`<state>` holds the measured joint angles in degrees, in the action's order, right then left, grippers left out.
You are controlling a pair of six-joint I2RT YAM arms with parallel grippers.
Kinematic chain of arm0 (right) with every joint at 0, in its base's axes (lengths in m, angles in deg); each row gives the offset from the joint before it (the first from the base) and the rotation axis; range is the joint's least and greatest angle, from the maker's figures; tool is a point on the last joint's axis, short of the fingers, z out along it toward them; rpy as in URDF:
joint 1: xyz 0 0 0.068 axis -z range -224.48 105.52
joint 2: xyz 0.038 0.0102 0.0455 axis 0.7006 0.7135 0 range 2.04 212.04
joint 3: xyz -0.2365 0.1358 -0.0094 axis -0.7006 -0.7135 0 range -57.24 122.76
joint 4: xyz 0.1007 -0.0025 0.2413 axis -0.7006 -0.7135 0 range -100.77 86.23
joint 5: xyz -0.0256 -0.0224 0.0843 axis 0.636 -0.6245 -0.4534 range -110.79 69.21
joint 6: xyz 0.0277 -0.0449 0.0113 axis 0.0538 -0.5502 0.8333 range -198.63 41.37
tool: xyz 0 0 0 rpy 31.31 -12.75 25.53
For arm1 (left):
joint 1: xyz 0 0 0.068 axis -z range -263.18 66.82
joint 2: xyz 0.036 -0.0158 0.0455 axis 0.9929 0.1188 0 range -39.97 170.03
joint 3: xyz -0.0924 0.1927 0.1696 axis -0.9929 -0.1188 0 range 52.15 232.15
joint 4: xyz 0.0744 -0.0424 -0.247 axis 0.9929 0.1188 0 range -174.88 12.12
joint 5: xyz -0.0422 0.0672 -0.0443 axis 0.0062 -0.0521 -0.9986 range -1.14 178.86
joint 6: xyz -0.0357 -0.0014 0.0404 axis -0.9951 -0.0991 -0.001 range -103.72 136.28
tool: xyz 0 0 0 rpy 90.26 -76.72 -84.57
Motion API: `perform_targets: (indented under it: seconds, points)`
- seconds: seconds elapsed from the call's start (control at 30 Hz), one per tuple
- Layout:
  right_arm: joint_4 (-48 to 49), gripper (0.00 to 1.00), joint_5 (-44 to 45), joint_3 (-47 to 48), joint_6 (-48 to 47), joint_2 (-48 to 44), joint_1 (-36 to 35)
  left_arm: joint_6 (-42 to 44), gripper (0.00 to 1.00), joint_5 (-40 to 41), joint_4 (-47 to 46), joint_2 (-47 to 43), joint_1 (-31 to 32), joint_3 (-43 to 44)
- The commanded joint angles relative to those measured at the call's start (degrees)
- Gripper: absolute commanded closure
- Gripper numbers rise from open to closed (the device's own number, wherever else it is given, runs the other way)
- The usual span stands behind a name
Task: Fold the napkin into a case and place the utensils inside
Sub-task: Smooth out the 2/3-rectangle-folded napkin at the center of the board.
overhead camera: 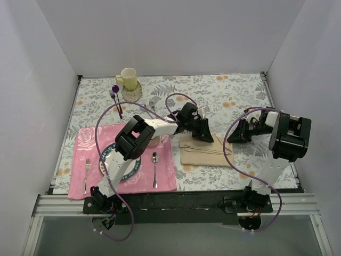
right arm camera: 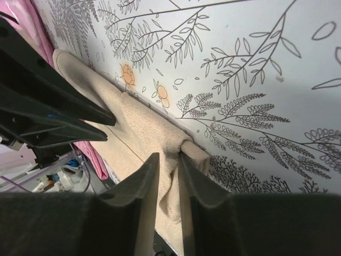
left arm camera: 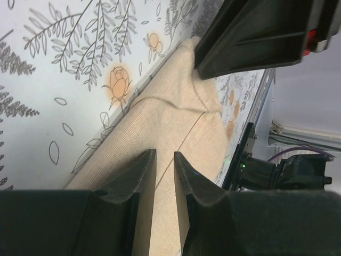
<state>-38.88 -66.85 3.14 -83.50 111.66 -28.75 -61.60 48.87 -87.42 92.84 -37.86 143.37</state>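
Note:
The beige napkin (overhead camera: 205, 154) lies folded into a flat oblong on the floral tablecloth, right of the pink placemat. My left gripper (overhead camera: 205, 136) hovers over the middle of its back part. In the left wrist view the left gripper (left arm camera: 163, 154) is open by a narrow gap, with only the napkin (left arm camera: 176, 122) and its fold line below. My right gripper (overhead camera: 234, 134) is at the napkin's right end. There the right gripper (right arm camera: 169, 157) is narrowly open over a rumpled, rolled corner of the napkin (right arm camera: 133, 122). The silver fork (overhead camera: 87, 175) and spoon (overhead camera: 154, 169) lie on the placemat.
A plate (overhead camera: 133, 169) sits on the pink placemat (overhead camera: 162, 181) under the left arm. A yellow mug (overhead camera: 128, 78) on a coaster and a purple-handled fork (overhead camera: 116, 101) stand at the back left. White walls enclose the table on three sides.

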Motion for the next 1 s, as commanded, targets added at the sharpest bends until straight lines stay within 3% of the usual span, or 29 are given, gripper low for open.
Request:
perform_targets:
  seconds: [0.0, 0.17, 0.37, 0.83, 0.97]
  points:
    - [-4.5, 0.66, 4.1, 3.3, -5.2, -2.4, -0.1, 1.3, 0.81, 1.9, 4.1, -0.4, 0.3, -0.1]
    - [-7.6, 0.57, 6.5, 3.5, -5.6, -4.5, -1.5, 1.8, 0.82, 3.5, 6.6, 1.3, 0.3, 1.0]
    - [-8.7, 0.55, 9.5, 3.6, -5.2, -4.3, -2.7, 1.5, 0.83, 4.6, 6.6, 1.0, 0.3, -0.5]
    - [-14.6, 0.69, 10.7, 3.9, -9.7, -4.6, -3.9, -0.2, 0.84, 5.2, 6.5, 1.6, -0.1, -1.3]
    - [-14.1, 0.81, 10.7, 2.7, -11.3, -3.7, -3.9, -0.9, 0.84, 5.5, 6.9, 1.6, -0.5, -1.5]
